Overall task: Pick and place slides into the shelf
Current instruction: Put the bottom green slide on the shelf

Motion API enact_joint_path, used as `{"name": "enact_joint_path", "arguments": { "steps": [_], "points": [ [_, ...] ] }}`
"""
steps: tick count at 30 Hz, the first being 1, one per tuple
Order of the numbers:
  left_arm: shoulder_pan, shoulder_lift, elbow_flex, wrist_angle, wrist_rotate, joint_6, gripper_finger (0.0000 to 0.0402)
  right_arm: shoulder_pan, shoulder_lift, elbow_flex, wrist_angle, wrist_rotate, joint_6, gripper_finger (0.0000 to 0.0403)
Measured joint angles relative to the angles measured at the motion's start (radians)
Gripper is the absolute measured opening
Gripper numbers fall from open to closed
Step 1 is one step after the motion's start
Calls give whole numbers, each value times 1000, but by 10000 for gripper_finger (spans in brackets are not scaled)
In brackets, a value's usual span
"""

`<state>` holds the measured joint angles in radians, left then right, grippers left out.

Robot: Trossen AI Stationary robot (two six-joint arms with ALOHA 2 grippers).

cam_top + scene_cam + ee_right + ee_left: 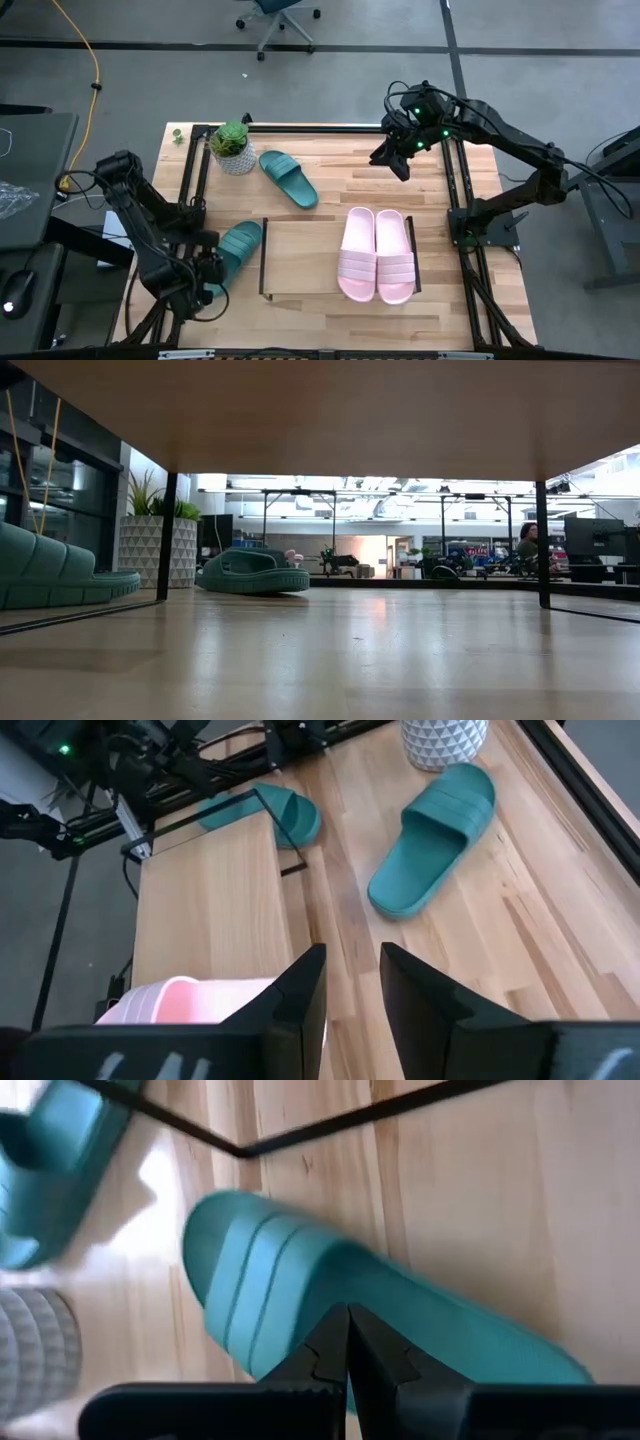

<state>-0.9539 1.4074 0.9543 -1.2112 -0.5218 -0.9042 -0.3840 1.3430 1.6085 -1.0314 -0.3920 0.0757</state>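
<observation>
Where left fingers close, teal slide beneath

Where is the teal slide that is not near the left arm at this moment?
In the high view, that teal slide lies on the bare table behind the shelf, just right of the potted plant.

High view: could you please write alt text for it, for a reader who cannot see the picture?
Two pink slides lie side by side on the shelf. One teal slide lies on the table beside a potted plant, and another teal slide lies by the shelf's left end, near the shut left gripper. The open right gripper hangs over the far right of the table.
</observation>
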Motion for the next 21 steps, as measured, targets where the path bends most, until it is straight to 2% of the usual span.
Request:
{"name": "enact_joint_path", "arguments": {
  "steps": [4,11,16,21],
  "points": [
    [0,27,0,34,-14,64,1,-3,0,0,-7,2,3,87],
    [0,128,0,27,12,90,6,-2,0,0,-7,4,13,87],
    [0,197,0,30,35,86,50,-2,0,0,-20,-1,32,87],
    [0,201,9,24,43,62,104,-2,0,0,-33,-2,32,87]
  ]
}}
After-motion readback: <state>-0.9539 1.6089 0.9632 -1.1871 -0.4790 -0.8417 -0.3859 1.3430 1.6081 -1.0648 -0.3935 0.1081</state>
